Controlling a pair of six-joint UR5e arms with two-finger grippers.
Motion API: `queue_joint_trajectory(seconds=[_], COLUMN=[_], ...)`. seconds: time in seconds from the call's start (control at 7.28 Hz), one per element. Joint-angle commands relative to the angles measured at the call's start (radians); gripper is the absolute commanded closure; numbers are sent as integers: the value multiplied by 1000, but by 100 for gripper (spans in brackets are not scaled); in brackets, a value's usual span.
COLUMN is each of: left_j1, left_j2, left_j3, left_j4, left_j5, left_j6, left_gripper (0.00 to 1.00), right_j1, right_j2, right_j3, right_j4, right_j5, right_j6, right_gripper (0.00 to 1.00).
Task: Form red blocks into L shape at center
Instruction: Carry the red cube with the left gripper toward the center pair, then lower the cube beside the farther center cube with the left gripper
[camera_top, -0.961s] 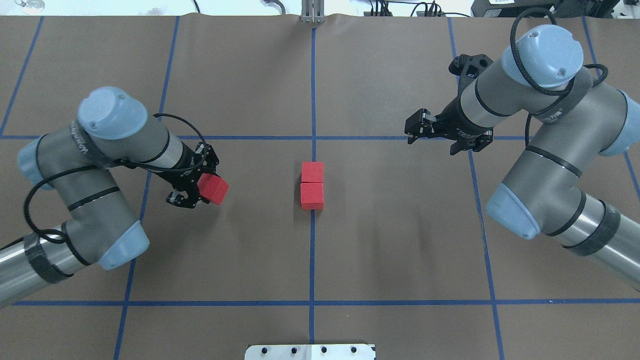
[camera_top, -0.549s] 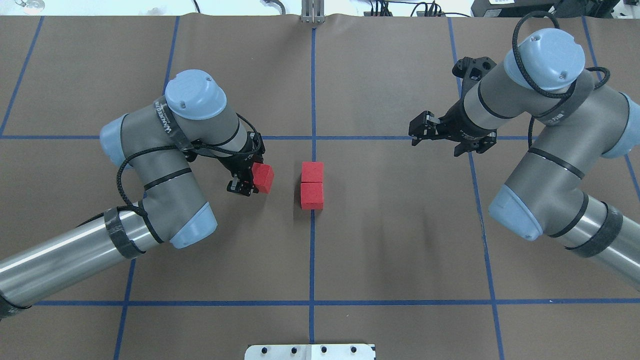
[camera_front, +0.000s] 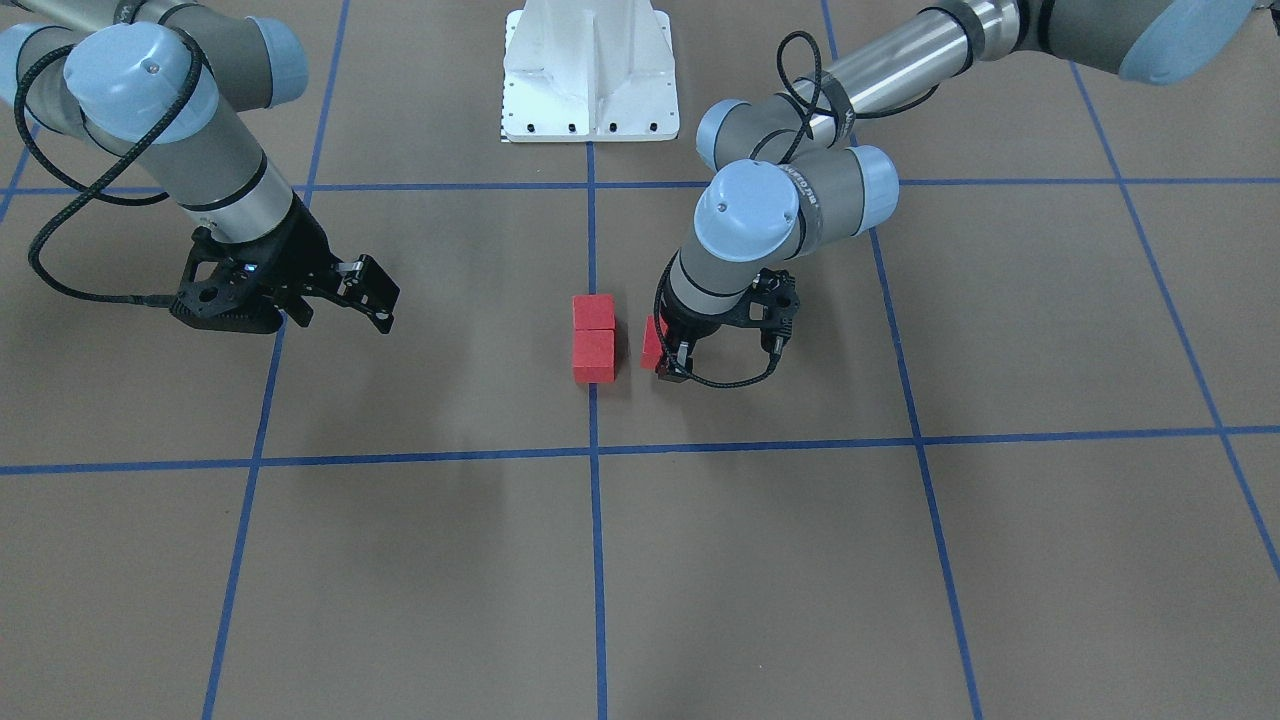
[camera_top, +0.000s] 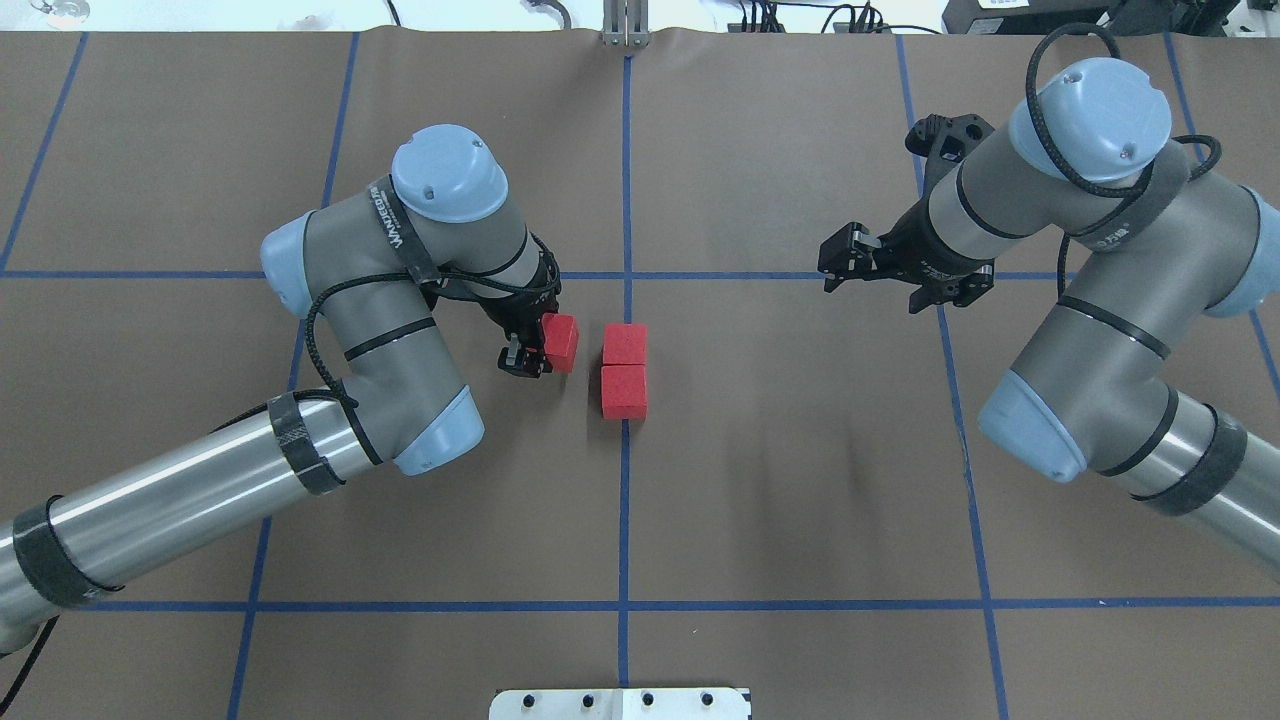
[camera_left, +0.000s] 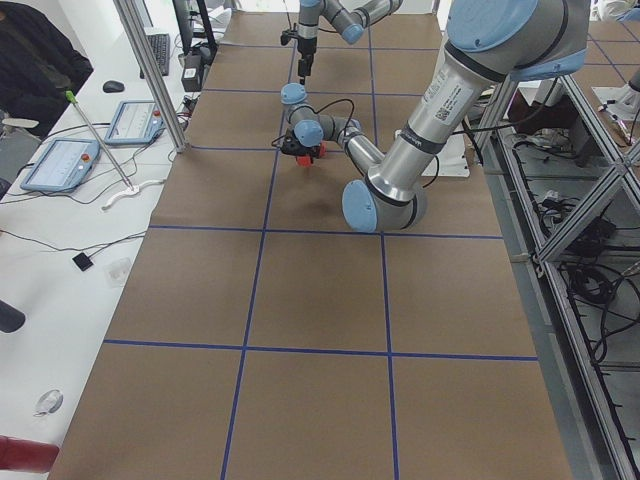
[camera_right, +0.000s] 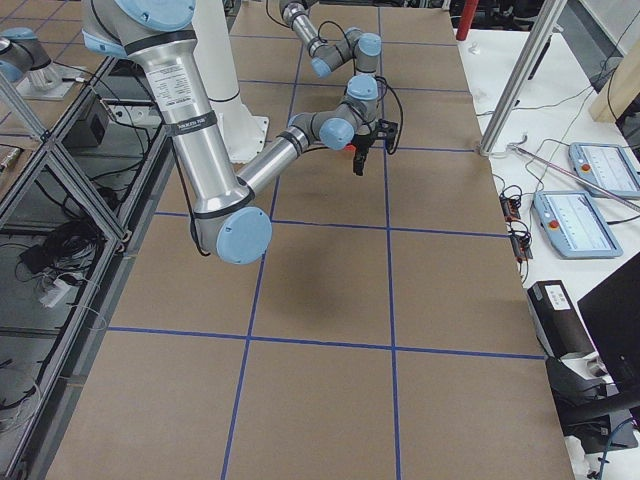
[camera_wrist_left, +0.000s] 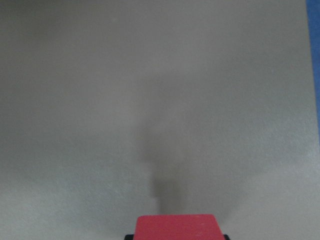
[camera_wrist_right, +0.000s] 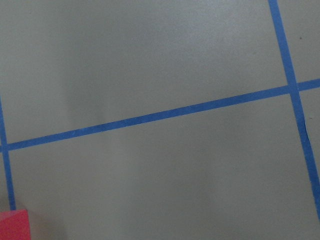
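Two red blocks (camera_top: 625, 343) (camera_top: 624, 391) lie touching in a column on the middle tape line at the center (camera_top: 624, 450); the front-facing view shows them too (camera_front: 593, 312) (camera_front: 593, 357). My left gripper (camera_top: 545, 345) (camera_front: 665, 352) is shut on a third red block (camera_top: 562, 342) (camera_front: 652, 344), held just left of the far block with a small gap. That block fills the bottom edge of the left wrist view (camera_wrist_left: 177, 226). I cannot tell whether it touches the surface. My right gripper (camera_top: 832, 263) (camera_front: 383, 300) hovers open and empty far to the right.
The robot's white base plate (camera_top: 620, 703) (camera_front: 590, 75) sits at the near table edge. Beyond the table's far edge, a side bench holds tablets (camera_left: 60, 165), and a person (camera_left: 35, 50) sits there. A metal post (camera_left: 150, 70) stands at that edge.
My left arm has swung right with the red block, from well left of the pair to right beside the far block. The right arm has barely shifted.
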Motion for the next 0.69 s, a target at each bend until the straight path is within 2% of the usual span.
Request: queue_joint_trajectory(seconds=[0.0, 0.55], left_j1=[6, 23], left_j2=[-29, -32], left_j3=[35, 50], left_j4=[-1, -3], left_j5=[1, 32], left_j6=[-48, -84], left_gripper=[100, 100], right_j1=[1, 0], right_j2=[0, -3], right_j3=[1, -5], right_j4=[-1, 0], right_j5=[0, -1], right_j6=[1, 2], right_gripper=[0, 0])
